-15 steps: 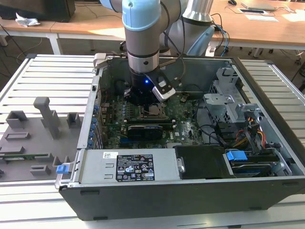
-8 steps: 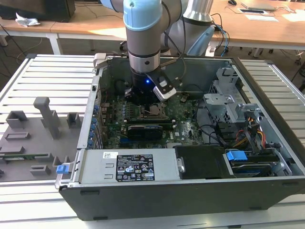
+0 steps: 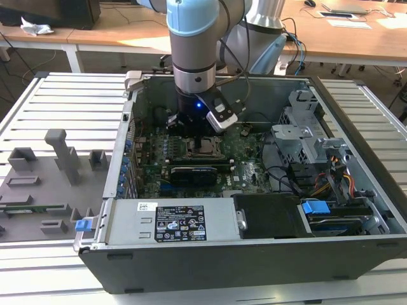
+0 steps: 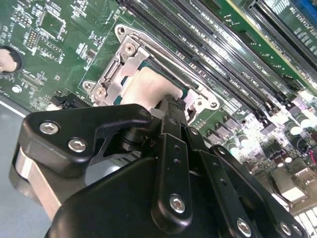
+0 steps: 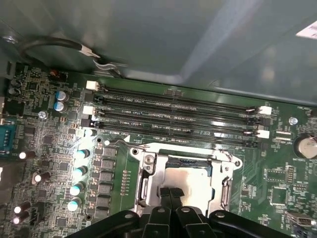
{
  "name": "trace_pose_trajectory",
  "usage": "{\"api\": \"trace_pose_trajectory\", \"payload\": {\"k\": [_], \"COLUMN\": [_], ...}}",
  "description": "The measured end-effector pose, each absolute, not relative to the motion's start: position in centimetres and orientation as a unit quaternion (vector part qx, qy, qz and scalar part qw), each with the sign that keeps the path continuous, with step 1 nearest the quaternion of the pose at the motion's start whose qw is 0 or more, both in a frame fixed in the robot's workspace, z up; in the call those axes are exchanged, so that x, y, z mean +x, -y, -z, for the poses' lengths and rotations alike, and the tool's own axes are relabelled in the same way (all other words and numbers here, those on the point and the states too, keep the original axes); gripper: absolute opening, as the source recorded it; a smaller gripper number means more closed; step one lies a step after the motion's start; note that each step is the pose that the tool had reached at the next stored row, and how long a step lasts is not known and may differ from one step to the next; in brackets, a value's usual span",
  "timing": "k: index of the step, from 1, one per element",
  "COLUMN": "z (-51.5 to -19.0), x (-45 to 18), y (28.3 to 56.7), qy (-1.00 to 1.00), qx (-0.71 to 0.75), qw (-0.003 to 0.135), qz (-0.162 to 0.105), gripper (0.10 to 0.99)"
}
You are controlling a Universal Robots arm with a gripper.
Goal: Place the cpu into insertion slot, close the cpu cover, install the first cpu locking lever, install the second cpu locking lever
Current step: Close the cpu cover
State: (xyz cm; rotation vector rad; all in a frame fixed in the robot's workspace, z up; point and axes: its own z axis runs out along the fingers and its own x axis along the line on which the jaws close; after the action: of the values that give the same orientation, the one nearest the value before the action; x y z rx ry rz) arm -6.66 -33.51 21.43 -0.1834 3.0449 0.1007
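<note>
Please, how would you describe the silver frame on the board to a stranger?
Inside the open grey computer case lies a green circuit board. Beside its long black slots sits a square silver-grey metal frame; unlike them, it rings a beige chip.
</note>
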Motion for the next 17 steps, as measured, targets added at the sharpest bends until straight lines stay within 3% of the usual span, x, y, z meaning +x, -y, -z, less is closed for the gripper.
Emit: {"api": "trace_pose_trajectory", "payload": {"k": [17], "z": [-21.3], "x": [-7.9], "y": [33.3], "qy": [-0.996], "qx": [-0.077], "qw": [0.044], "qz": [-0.032], "gripper": [0.106]}}
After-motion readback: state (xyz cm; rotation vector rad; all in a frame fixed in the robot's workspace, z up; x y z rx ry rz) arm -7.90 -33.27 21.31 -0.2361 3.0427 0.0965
